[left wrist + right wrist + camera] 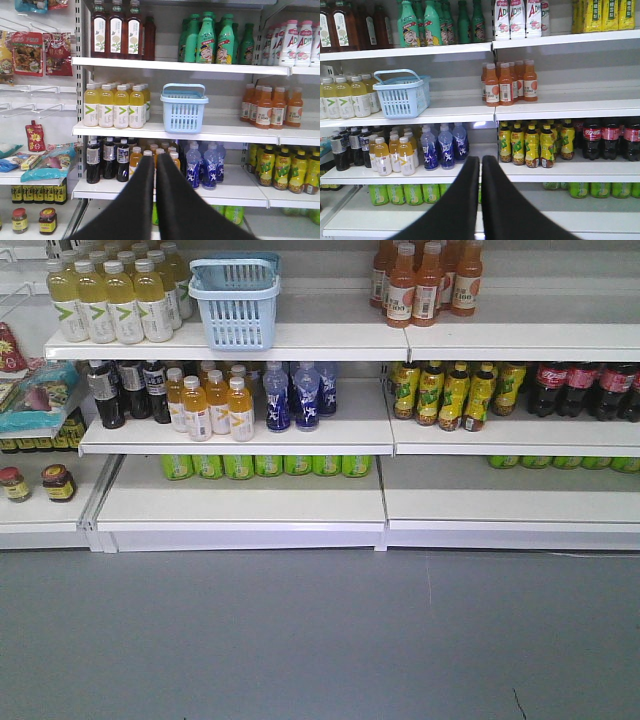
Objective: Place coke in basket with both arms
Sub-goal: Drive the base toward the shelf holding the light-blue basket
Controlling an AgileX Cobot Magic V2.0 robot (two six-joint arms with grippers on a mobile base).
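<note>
Blue plastic was the easy find: the basket (237, 305) sat in the upper left of the front view, on the top visible shelf (330, 315), just beside a block of pale yellow bottles (110, 300) on its left. To its right that shelf was bare up to the orange bottles (425, 280) at upper centre-right. The coke was in bottles, no slim red can in any of the three views. The only cola-looking stuff was the dark bottles (585, 388) with red labels at the far right of the middle shelf, and those were it.

Left gripper (154, 159), bottom centre of its wrist view, had its fingers together with nothing between them, aimed at the shelving below the basket. Right gripper (480, 160), same deal: fingers together, empty. Neither arm showed in the front view.

My read: very start, nothing grasped. I'd guess the sensible play was one arm on the basket and the other on a coke bottle, spreading the fingers before closing in.

Stuff to watch: the shelf lips stick out, the next shelf up leaves little headroom over the raised handle, and the yellow bottles crowd the basket's left side. The bare stretch on its right and the grey floor (320, 640) out front were the open room.
</note>
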